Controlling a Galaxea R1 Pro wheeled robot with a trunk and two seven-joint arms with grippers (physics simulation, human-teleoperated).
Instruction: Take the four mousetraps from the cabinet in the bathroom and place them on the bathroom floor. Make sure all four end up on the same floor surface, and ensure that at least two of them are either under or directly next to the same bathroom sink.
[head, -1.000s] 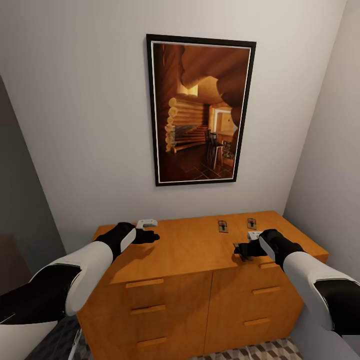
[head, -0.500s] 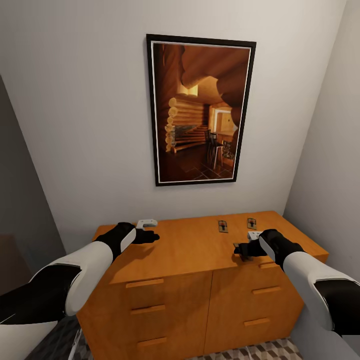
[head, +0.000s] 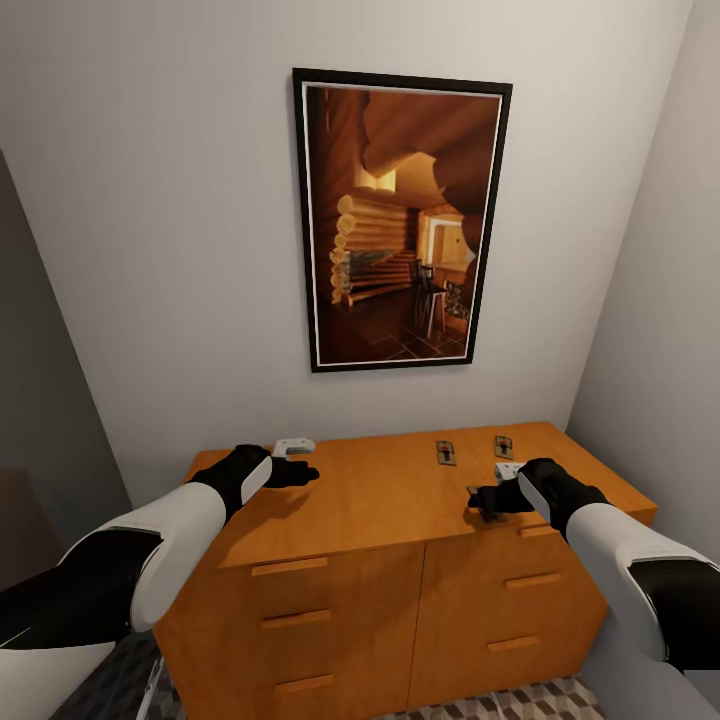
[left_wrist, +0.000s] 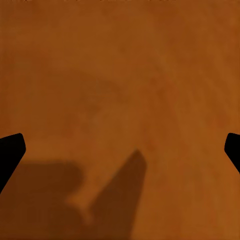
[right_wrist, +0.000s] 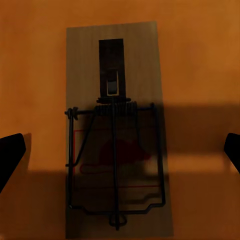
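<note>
The orange-brown cabinet stands against the wall under my arms. Two mousetraps lie flat near the back of its top. A third mousetrap, a wooden slab with a wire spring bar, lies on the top directly below my right gripper, whose fingers stand wide apart on either side of it, so it is open. In the head view that right gripper hovers at the top's right front. My left gripper hangs open over bare wood at the top's left end, holding nothing.
A large framed picture of a log cabin interior hangs on the wall above the cabinet. A side wall closes in right of the cabinet. The cube-patterned bathroom floor shows at the cabinet's foot. Drawer fronts with bar handles face me.
</note>
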